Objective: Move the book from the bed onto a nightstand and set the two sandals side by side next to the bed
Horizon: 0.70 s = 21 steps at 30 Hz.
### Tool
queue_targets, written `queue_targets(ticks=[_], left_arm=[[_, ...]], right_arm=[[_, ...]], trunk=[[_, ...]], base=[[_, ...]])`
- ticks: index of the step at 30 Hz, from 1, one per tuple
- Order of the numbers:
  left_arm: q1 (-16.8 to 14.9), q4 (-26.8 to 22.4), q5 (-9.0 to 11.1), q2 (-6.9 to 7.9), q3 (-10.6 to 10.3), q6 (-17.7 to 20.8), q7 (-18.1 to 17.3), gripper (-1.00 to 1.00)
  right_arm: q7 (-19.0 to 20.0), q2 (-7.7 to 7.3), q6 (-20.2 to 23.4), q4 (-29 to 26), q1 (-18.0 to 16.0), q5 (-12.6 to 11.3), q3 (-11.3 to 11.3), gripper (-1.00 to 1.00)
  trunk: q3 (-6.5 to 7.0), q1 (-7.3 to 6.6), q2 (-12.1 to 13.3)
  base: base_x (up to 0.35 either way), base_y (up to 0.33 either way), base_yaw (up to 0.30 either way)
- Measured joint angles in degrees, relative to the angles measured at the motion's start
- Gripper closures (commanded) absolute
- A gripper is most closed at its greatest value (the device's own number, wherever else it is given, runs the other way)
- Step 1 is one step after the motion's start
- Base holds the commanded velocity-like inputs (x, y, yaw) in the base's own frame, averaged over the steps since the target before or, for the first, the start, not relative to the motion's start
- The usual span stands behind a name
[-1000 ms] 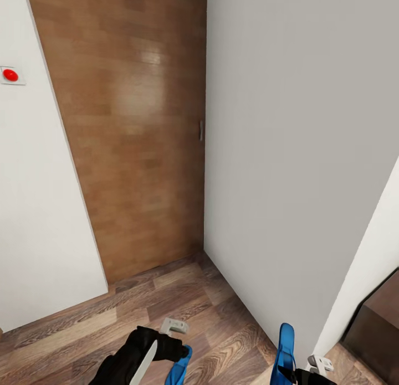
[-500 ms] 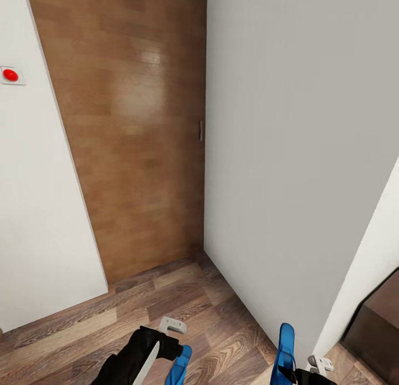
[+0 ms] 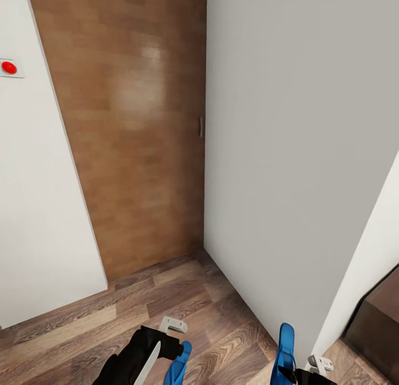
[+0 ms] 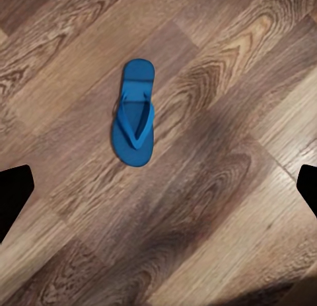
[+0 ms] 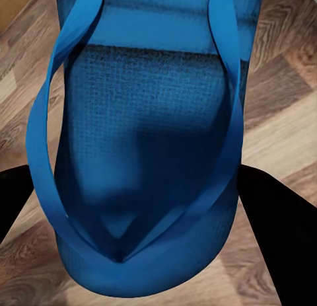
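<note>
The right gripper (image 5: 142, 207) clamped one blue sandal (image 5: 142, 141). The left gripper (image 4: 158, 193) hung wide open above the other sandal (image 4: 134, 117), lying flat on the wood-plank floor (image 4: 218, 207). Pairing them bedside and moving the book apparently remained.
</note>
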Motion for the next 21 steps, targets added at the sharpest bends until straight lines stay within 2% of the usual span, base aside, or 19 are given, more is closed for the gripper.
queue_targets(ticks=[21], left_arm=[[0.0,0.0,0.0,-0.18,0.0,0.0,0.0,-1.0]], right_arm=[[0.0,0.0,0.0,0.0,0.0,0.0,0.0,1.0]], trunk=[[-3.77,4.61,-8.4]], base=[[0.0,0.0,0.0]])
